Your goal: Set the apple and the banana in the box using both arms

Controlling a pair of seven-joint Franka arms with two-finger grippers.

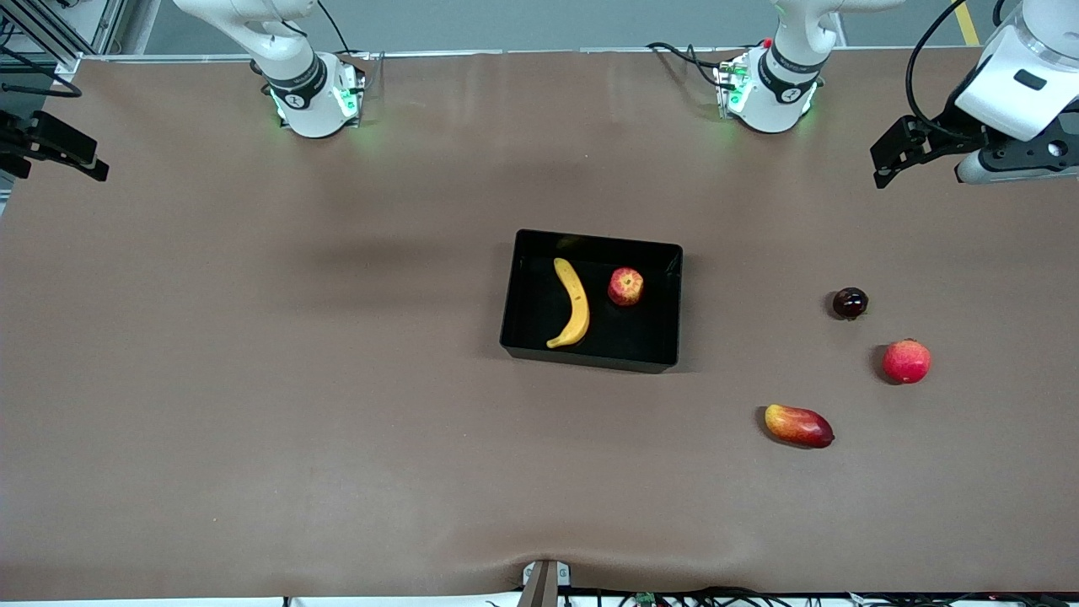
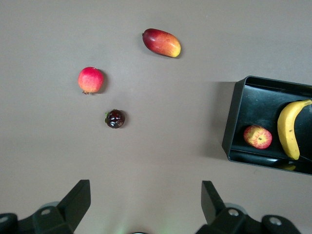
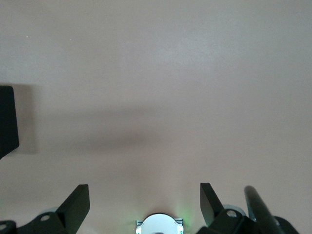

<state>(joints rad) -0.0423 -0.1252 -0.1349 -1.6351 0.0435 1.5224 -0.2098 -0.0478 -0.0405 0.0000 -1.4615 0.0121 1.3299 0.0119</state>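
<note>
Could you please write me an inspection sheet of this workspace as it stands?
Surface: brown table, smooth at the edge nearest the front camera.
Job's things: banana and apple lie apart inside the box.
Clutter: dark round fruit, pinkish-red fruit and mango-like fruit on the table toward the left arm's end.
Grippers: left gripper open, empty, up over the table at the left arm's end; right gripper open, empty, over bare table.
Cables: black cables at the left arm's base.
Surroundings: grey floor along the table's top edge in the front view.
</note>
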